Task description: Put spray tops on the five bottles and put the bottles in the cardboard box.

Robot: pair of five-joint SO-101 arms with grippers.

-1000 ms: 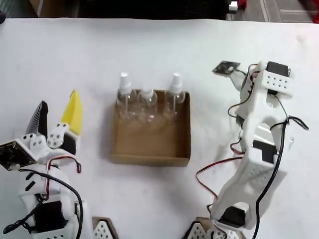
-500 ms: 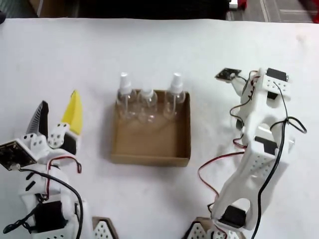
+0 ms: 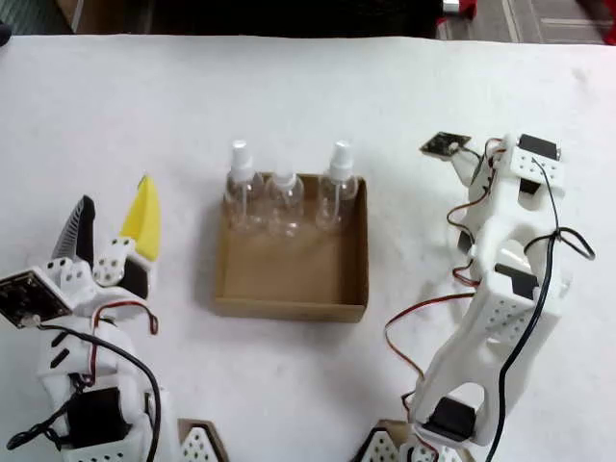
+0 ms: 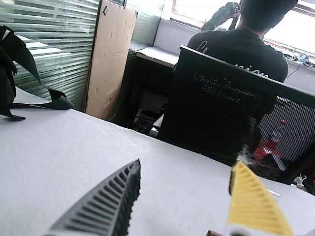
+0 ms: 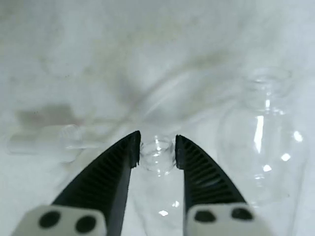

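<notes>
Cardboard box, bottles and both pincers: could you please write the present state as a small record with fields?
box: cardboard box, open, on the table between the arms
inside box: three capped bottles, upright along the far wall
left arm: left pincer open, holding nothing
right arm: right pincer closed on the neck of a topless bottle
near it: second topless bottle; loose spray top lying on the table

Left tool (image 4: 188, 164) — jaws apart

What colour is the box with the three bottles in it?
Plain brown. The cardboard box shows best in the high view.
</notes>
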